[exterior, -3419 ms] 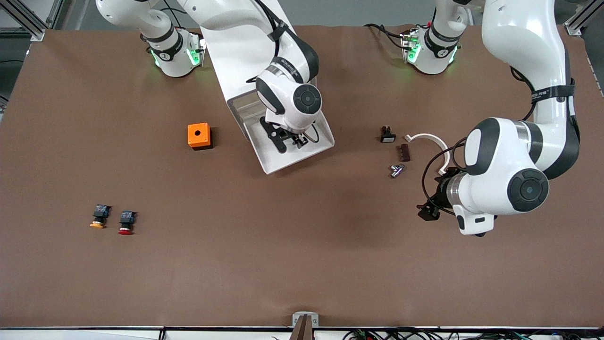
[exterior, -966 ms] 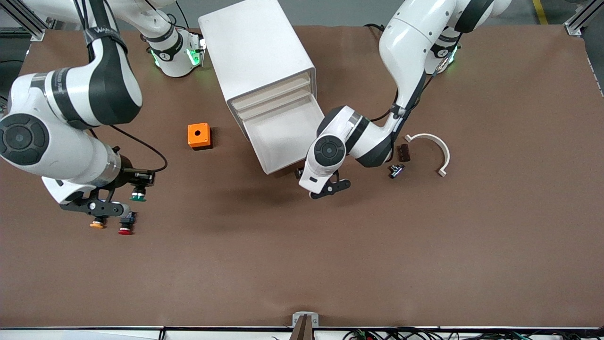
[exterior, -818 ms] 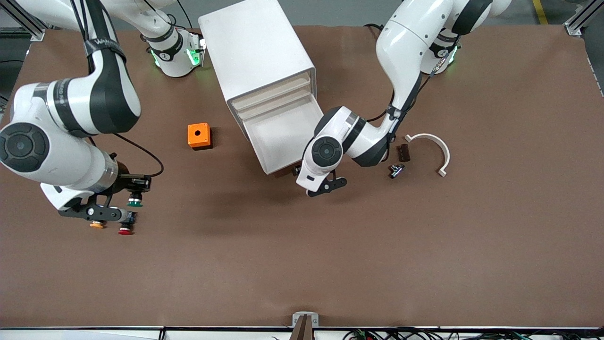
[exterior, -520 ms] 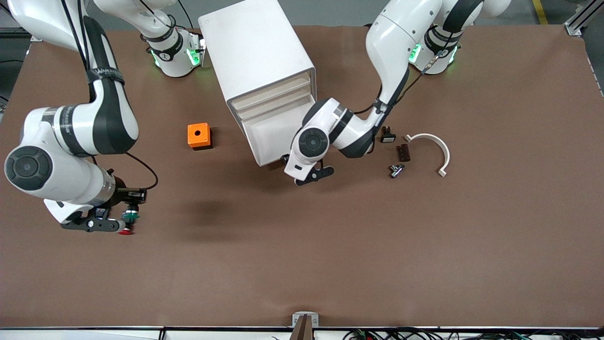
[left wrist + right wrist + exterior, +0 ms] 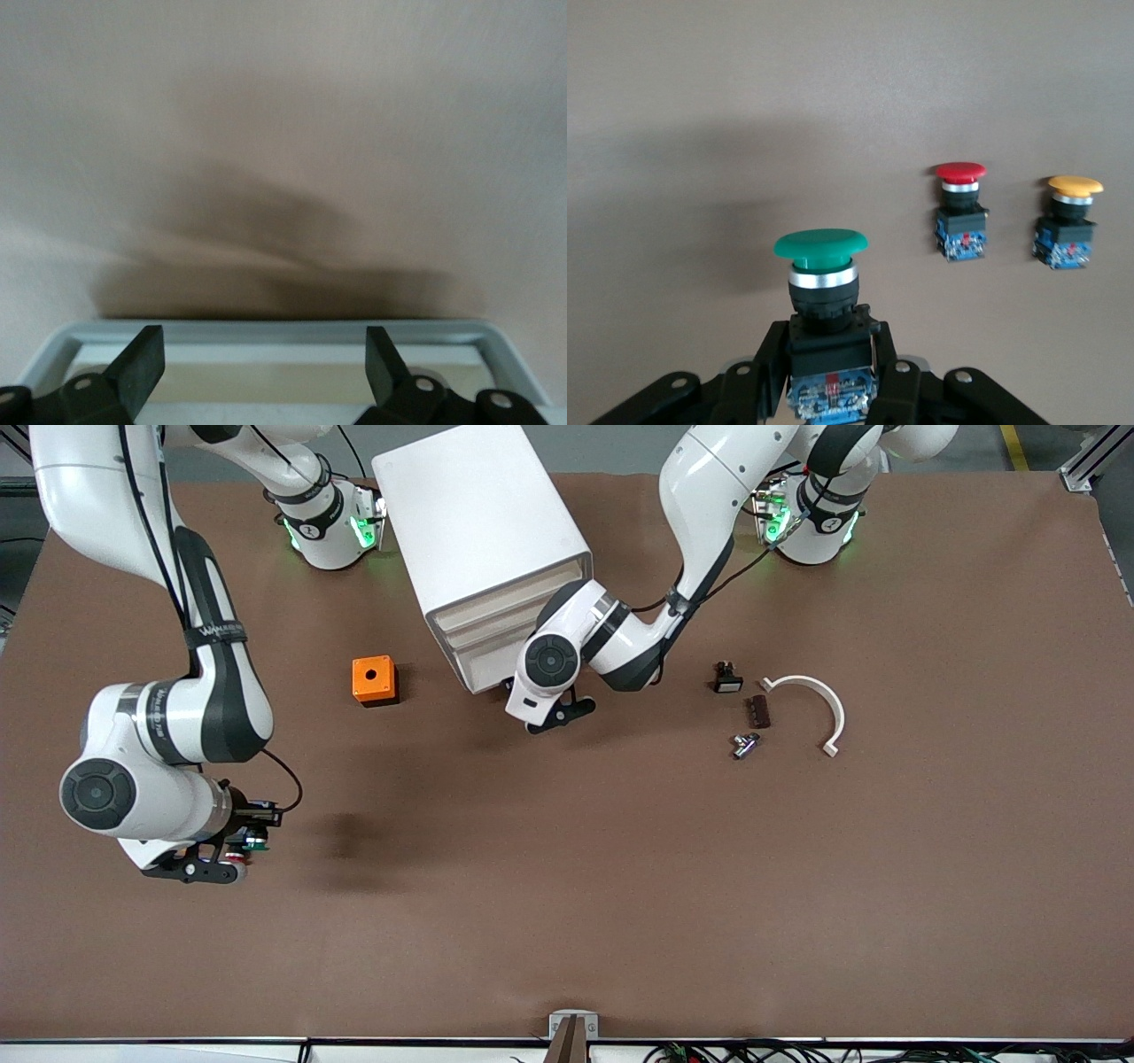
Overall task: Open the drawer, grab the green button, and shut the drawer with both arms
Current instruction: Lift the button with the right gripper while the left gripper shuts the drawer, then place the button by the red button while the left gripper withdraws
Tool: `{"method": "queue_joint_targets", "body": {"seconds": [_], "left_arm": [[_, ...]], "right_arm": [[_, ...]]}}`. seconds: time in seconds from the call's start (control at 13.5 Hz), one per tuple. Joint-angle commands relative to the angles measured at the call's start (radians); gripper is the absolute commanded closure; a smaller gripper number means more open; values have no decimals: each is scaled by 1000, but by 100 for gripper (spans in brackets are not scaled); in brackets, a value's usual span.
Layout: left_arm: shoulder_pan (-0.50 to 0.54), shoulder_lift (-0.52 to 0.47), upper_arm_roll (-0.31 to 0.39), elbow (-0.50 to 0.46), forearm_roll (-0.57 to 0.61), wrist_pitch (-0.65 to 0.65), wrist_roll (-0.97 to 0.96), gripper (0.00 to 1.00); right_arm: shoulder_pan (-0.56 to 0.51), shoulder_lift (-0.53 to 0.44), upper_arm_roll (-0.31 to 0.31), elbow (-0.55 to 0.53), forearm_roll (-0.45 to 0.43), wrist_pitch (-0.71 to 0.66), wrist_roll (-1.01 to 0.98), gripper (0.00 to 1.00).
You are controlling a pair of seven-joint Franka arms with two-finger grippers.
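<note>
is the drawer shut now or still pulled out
Shut, or nearly: the drawer front sits flush in the cabinet, open left pincer at it.

Front view: high, facing robots, over whole brown bench. Wrist views: close, low; right shares bench; left shares white boxy cabinet.

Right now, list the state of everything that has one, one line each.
drawer: pushed in, cabinet front flush
left hand: open, at the drawer front
right hand: shut on green button
red button: lying on table
orange-capped button: lying beside it
</note>
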Motion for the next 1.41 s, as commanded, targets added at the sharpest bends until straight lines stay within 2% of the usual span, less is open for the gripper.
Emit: {"method": "queue_joint_targets", "body": {"seconds": [0.0,0.22,0.59,0.74,0.89,1.04,1.34], "left_arm": [[-16,-24,-26,-29,-19,1,-54,0],[-19,-22,-31,-30,-19,1,-87,0],[-22,-22,-29,-32,-20,1,-123,0],[-1,-25,-11,-32,-6,1,-122,0],[40,-40,39,-18,10,1,-98,0],[96,-51,64,-13,90,2,-41,0],[249,-112,69,10,356,1,70,0]], "right_arm": [[-18,46,17,11,-42,31,-7,85],[-19,100,17,10,-64,103,-7,85],[-22,135,17,5,-64,126,-10,85],[-28,144,17,-6,-65,149,-11,85],[-32,148,17,-18,-82,178,-11,85],[-33,151,17,-23,-88,186,-11,85],[-35,169,17,-23,-90,204,-10,82]]}}
